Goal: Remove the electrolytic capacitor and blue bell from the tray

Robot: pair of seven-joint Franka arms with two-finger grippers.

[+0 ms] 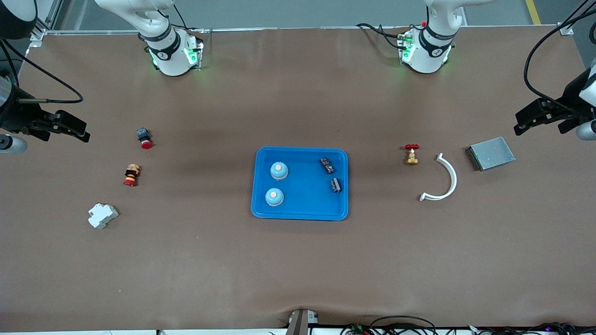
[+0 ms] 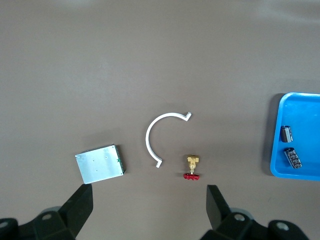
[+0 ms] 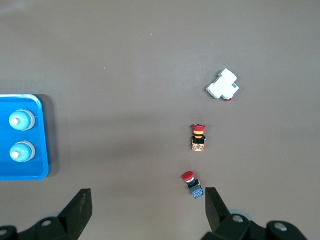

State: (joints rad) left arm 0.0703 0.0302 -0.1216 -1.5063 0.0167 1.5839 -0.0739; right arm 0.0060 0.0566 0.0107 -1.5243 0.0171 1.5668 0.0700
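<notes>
Two bells (image 1: 279, 170), two capacitors (image 1: 327, 165) in blue tray (image 1: 301, 211), left gripper (image 2: 145, 200), right gripper (image 3: 145, 201) wide open, empty

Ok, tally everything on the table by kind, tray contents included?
Bells: 2
Capacitors: 2
Blue tray: 1
Red pushbuttons: 2
White breaker: 1
Brass valve: 1
White curved strip: 1
Metal box: 1
Total: 11

A robotics lab: brown-matted table (image 1: 298, 270), cables (image 1: 400, 323), scattered electrical parts.
</notes>
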